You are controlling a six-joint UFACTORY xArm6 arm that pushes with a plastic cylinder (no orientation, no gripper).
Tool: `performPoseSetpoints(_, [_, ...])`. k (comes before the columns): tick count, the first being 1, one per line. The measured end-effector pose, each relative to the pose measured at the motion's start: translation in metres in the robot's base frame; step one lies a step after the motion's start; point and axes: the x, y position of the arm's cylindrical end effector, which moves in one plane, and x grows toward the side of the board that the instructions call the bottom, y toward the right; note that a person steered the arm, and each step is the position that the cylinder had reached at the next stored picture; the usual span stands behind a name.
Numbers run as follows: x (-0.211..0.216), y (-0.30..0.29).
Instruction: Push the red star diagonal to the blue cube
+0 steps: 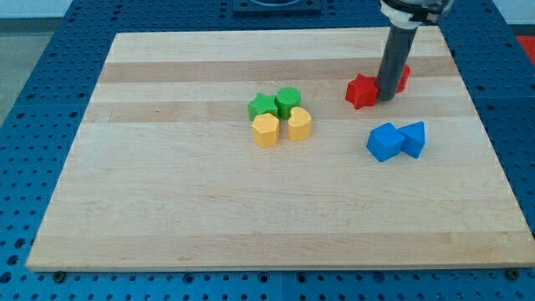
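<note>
The red star (361,91) lies on the wooden board (167,192) at the view's upper right. My tip (386,99) rests at the star's right side, touching it or nearly so. A second red block (404,77) sits just behind the rod, mostly hidden. The blue cube (384,141) lies below the star, toward the view's bottom right, with a blue wedge-like block (414,138) touching its right side.
A cluster near the board's middle holds a green star (262,106), a green cylinder (287,101), a yellow hexagonal block (266,130) and a yellow rounded block (299,124). The board's right edge runs close to the blue blocks.
</note>
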Motion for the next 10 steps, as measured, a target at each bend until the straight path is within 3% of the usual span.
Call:
performPoseSetpoints(3, [-0.015, -0.011])
performPoseSetpoints(10, [0.022, -0.068])
